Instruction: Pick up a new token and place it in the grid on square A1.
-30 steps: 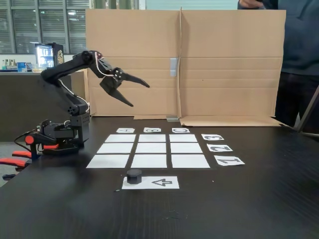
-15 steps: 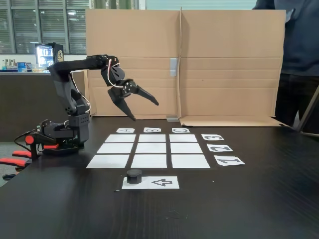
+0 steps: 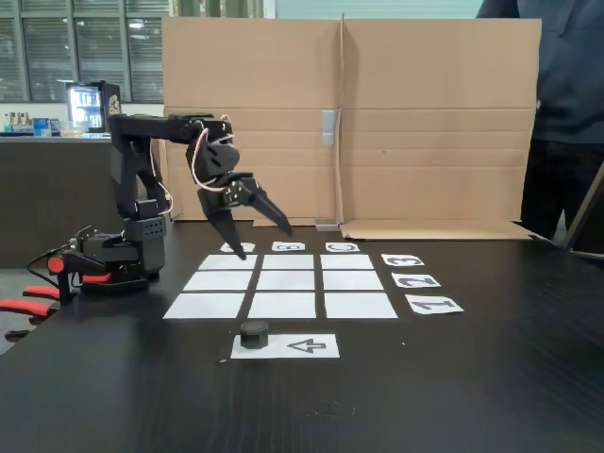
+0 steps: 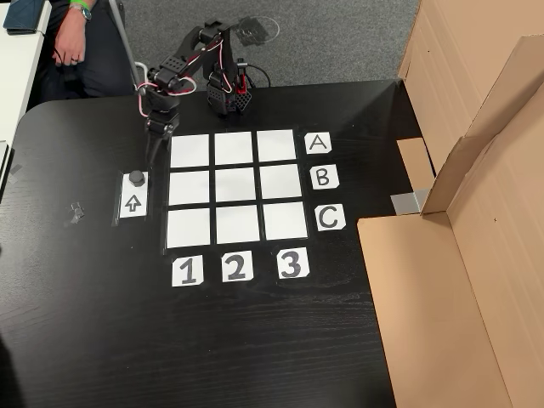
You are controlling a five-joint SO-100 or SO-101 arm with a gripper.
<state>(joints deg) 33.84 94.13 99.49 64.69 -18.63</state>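
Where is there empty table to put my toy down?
Bare black table lies below the number labels and left of the arrow strip. It is crowded around the white paper grid, the small black token and the open claw.

Low front view, overhead view; shared grid (image 3: 283, 280)

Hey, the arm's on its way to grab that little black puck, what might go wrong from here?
1. The open gripper hangs above the grid; swinging low toward the token, a finger could drag a loose paper square out of line.
2. The token sits on the end of the arrow strip; a pinch landing off-centre might knock it off or crumple the paper.
3. Square A1 looks identical to its neighbours, so a small drop error is likely.
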